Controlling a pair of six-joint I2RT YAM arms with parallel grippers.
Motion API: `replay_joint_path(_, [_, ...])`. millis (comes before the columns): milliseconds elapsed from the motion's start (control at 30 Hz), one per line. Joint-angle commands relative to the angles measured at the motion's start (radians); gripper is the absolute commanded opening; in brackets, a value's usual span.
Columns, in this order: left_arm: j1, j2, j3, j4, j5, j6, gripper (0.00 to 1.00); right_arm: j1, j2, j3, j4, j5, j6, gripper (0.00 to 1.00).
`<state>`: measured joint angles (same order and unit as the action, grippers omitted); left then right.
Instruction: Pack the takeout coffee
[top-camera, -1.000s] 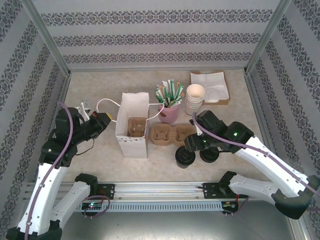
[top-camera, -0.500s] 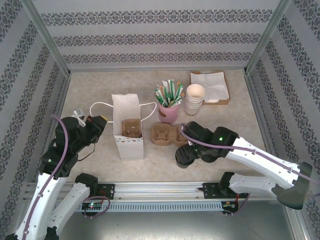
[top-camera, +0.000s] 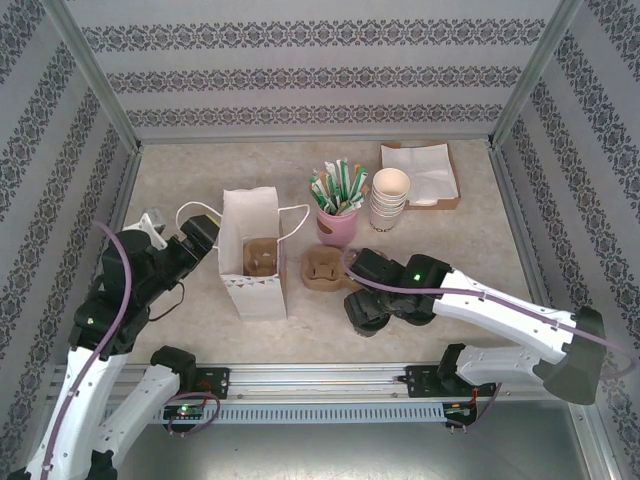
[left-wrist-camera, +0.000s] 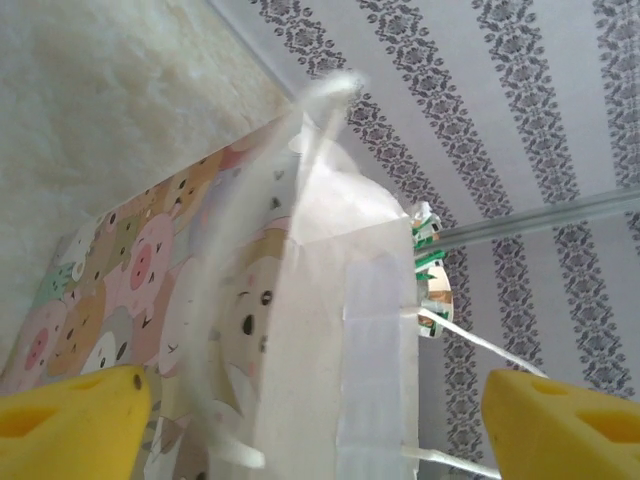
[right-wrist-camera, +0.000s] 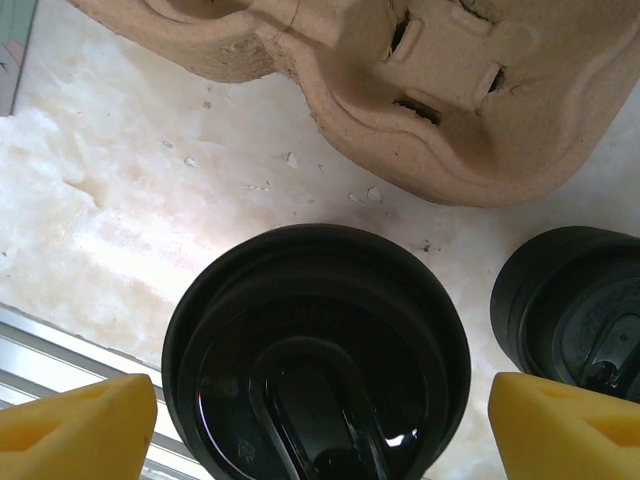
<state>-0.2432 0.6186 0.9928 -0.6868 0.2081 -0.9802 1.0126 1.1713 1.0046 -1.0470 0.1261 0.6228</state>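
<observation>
Takeout coffee (right-wrist-camera: 315, 350) was capped in glossy blk plastic; carrier (right-wrist-camera: 400, 120) rough matt pulp card; bag (left-wrist-camera: 370, 350) matt paper; worktop (right-wrist-camera: 130, 200) smooth, pale, mottled.

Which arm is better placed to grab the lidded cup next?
Likely the right arm: its open jaws straddle the takeout coffee from above. The left arm is across the table at the paper bag.
</observation>
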Motion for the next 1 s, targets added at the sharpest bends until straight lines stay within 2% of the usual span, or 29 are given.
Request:
replay_joint_path(0, [-0.012, 0.008, 0.098, -0.095, -0.019, 0.159, 0.88, 0.012, 0.014, -0.022, 0.016, 0.016, 0.031, 0.84])
replay_joint_path(167, [-0.013, 0.001, 0.167, -0.173, -0.158, 0.226, 0.88, 0.025, 0.036, -0.029, 0.029, 0.023, 0.047, 0.78])
replay_joint_path(333, [-0.011, -0.007, 0.197, -0.204, -0.296, 0.253, 0.82, 0.034, 0.047, -0.031, 0.024, 0.03, 0.055, 0.74])
replay_joint_path(433, [-0.011, 0.003, 0.177, -0.211, -0.396, 0.222, 0.77, 0.039, 0.05, -0.034, 0.027, 0.033, 0.058, 0.73])
replay_joint_path(567, [-0.008, 0.068, 0.206, -0.227, -0.47, 0.223, 0.75, 0.044, 0.06, -0.04, 0.015, 0.039, 0.055, 0.76])
replay_joint_path(700, [0.021, 0.106, 0.225, -0.151, -0.467, 0.225, 0.73, 0.047, 0.06, -0.049, 0.016, 0.038, 0.058, 0.78])
replay_joint_path(800, [0.081, 0.133, 0.252, -0.131, -0.432, 0.222, 0.72, 0.051, 0.057, -0.053, 0.017, 0.039, 0.06, 0.79])
replay_joint_path(867, [0.147, 0.148, 0.256, -0.139, -0.387, 0.205, 0.71, 0.056, 0.059, -0.051, 0.017, 0.035, 0.057, 0.79])
replay_joint_path(967, [0.295, 0.142, 0.211, -0.13, -0.248, 0.155, 0.66, 0.06, 0.063, -0.05, 0.011, 0.039, 0.052, 0.79])
